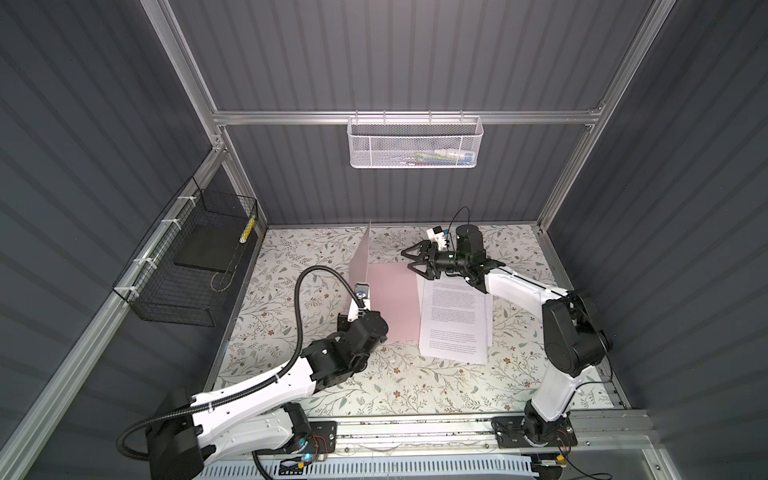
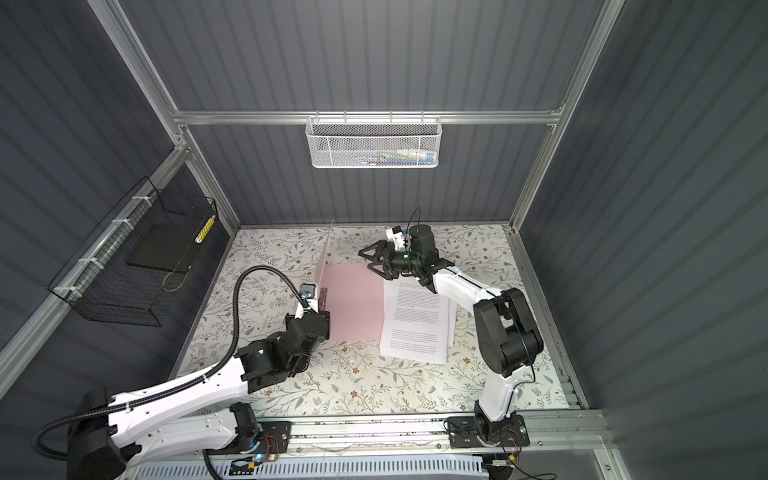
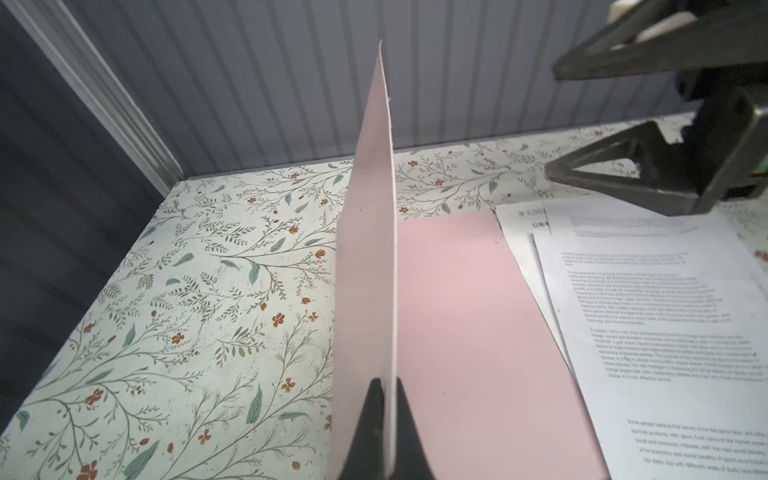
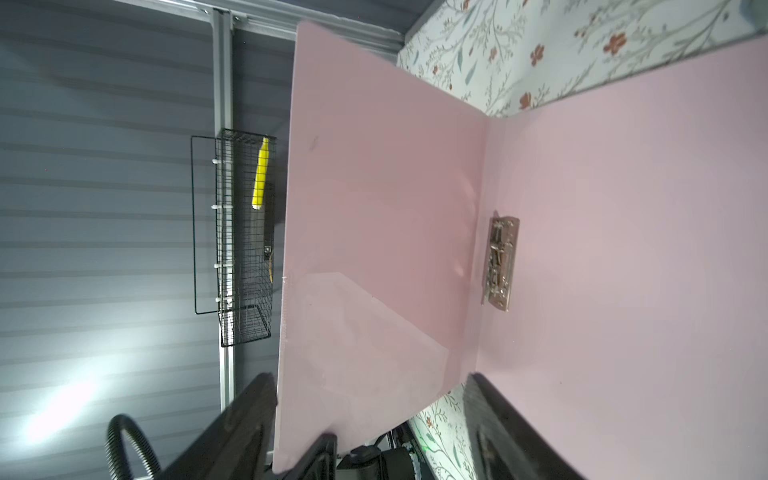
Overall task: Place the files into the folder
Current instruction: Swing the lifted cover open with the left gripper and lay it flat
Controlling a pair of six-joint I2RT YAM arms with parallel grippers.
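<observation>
Left tool (image 3: pixel 384 390) clamped tight on raised cover of pink folder (image 3: pixel 457 311), cover upright. Right tool (image 1: pixel 409 259) gaped wide, empty, printed files (image 1: pixel 455 320) just beneath it.

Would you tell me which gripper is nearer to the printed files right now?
Right. The right gripper hangs open by the files' far end; the left gripper is shut on the folder's raised cover, across the folder's flat half from the files.
</observation>
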